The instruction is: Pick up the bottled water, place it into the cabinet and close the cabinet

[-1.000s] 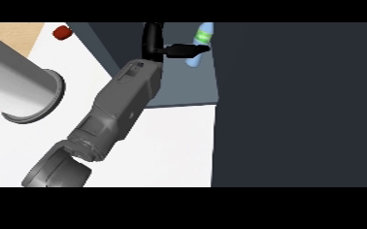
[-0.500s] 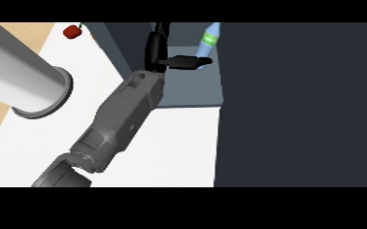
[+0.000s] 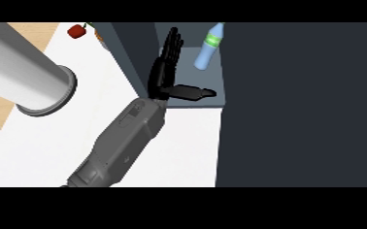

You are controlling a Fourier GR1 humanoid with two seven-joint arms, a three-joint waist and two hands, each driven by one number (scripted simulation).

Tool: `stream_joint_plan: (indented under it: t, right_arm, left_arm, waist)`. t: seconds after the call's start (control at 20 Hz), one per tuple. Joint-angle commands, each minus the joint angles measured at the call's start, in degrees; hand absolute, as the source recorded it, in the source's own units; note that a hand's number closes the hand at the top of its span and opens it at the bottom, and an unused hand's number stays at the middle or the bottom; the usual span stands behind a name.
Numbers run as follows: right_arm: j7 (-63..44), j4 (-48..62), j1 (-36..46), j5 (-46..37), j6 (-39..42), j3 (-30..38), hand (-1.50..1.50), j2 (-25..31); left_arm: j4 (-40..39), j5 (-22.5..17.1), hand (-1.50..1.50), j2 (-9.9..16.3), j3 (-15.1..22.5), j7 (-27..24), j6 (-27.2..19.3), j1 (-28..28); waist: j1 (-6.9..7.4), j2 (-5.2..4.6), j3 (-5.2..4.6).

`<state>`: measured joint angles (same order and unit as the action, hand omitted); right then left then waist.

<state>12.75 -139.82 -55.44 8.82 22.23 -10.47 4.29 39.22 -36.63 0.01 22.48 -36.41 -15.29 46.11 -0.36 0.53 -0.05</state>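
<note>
Stood upright in dark cabinet [image 3: 215,99]: pale-blue, green-banded plastic water bottle [image 3: 208,48]; beside it, black left hand [image 3: 166,70], fingers straight, holding nothing.

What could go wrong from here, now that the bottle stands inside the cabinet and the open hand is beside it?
1. The left hand is open with straight fingers, close to the bottled water but apart from it. A sideways move while leaving might knock the upright bottle over.
2. The thumb reaches over the cabinet shelf edge, so the door could catch the hand if it closes too early.
3. The grey cylinder at the left is an object standing on the table; the other hand is out of view.
</note>
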Motion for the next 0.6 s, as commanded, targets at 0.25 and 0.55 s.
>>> stream_joint_plan:
  t: [0.25, 0.55]
  right_arm:
    - [-2.26, -7.09, -3.58, -5.86, -2.81, -5.43, -1.5, -1.68]
    - [-1.13, -7.29, -1.99, -7.14, 1.81, -5.32, -1.5, 3.58]
  left_arm:
    - [24.63, 2.24, -1.5, 0.98, 7.99, 3.74, -0.84, -15.93]
    - [38.17, 2.83, 1.5, 6.99, 11.72, 5.99, 0.95, -27.3]
  waist:
    - [1.02, 0.08, -0.01]
    - [1.34, 0.08, 0.01]
